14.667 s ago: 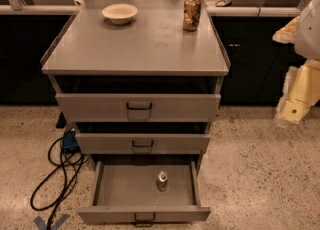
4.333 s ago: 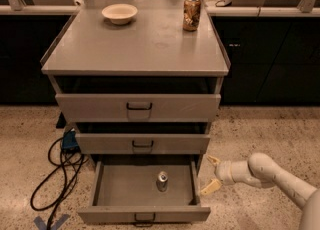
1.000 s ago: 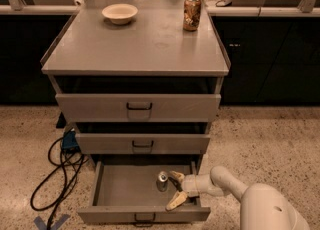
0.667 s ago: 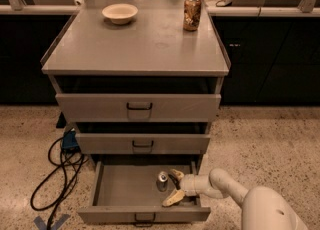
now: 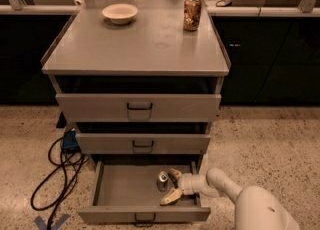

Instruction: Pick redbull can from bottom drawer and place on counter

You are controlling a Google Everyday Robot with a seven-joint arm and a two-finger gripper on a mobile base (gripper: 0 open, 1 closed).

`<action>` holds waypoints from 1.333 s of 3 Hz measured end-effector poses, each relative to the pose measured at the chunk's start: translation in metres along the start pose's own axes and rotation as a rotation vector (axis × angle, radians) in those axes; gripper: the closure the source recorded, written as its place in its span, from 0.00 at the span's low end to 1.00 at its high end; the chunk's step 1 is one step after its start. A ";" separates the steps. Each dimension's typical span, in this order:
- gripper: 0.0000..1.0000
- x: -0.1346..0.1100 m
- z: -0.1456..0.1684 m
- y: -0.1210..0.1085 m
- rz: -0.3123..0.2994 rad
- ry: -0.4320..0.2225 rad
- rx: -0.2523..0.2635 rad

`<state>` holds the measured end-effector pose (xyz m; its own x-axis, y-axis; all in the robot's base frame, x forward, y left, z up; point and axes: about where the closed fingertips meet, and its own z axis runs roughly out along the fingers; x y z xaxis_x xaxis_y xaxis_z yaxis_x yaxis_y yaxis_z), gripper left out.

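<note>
The redbull can (image 5: 162,180), small, slim and silvery, stands upright on the floor of the open bottom drawer (image 5: 125,189), right of the middle. My gripper (image 5: 172,185) reaches into the drawer from the right, open. One finger is just behind and right of the can, the other lies in front of it, so the can stands at the mouth of the jaws. The can is not held. The counter (image 5: 135,39) is the broad grey cabinet top above.
A white bowl (image 5: 119,12) and a brown-gold can (image 5: 192,13) stand at the back of the counter. Two taller drawers (image 5: 138,107) are slightly open above the bottom one. A black cable (image 5: 60,174) coils on the floor at left. My arm (image 5: 250,204) fills the lower right.
My gripper has slid a little further left inside the bottom drawer, closing in on the can. The can has not moved.
</note>
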<state>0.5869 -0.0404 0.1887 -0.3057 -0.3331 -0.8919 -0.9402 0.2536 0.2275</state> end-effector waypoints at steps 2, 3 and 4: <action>0.00 0.010 0.032 -0.007 -0.011 -0.021 0.040; 0.00 0.010 0.032 -0.007 -0.011 -0.021 0.039; 0.13 0.010 0.032 -0.007 -0.011 -0.021 0.039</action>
<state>0.5952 -0.0163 0.1653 -0.2918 -0.3172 -0.9023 -0.9368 0.2850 0.2027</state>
